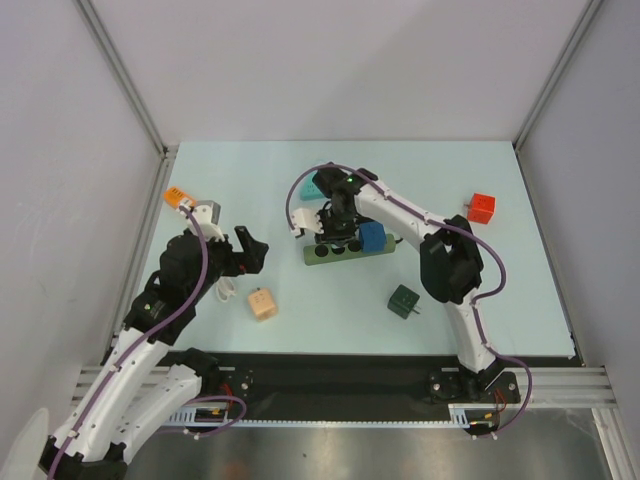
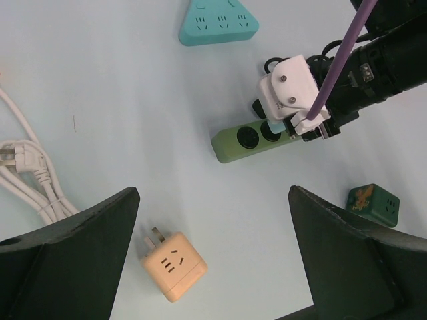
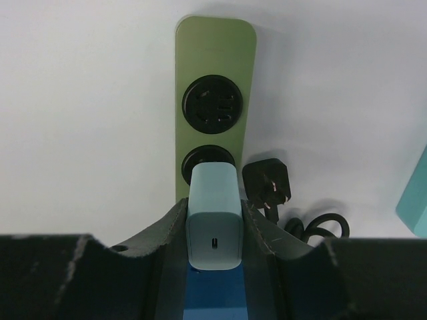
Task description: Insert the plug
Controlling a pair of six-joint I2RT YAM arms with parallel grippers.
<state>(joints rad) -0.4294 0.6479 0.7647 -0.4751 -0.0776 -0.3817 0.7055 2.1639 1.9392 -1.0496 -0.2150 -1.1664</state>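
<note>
Plug (image 3: pixel 213 220): covering second socket of green strip (image 3: pixel 212 60); right wrist view is showing this closest.
Right gripper (image 3: pixel 213 208): pinching Plug.
Left gripper (image 2: pixel 213 193): hanging spread wide.

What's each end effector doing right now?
Left end effector: open, empty.
Right end effector: closed on the light blue charger at the green power strip.

Pale table (image 1: pixel 250 170): green power strip (image 2: pixel 227 147), teal socket (image 2: pixel 218 23), white cable (image 2: pixel 33 180), red cube (image 1: pixel 482 207), dark-green cube (image 1: pixel 404 300), peach cube (image 1: pixel 262 304).

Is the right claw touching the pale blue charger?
Touching. Right wrist view: the right claw clamps the pale blue charger, fingers flush against both its sides.
</note>
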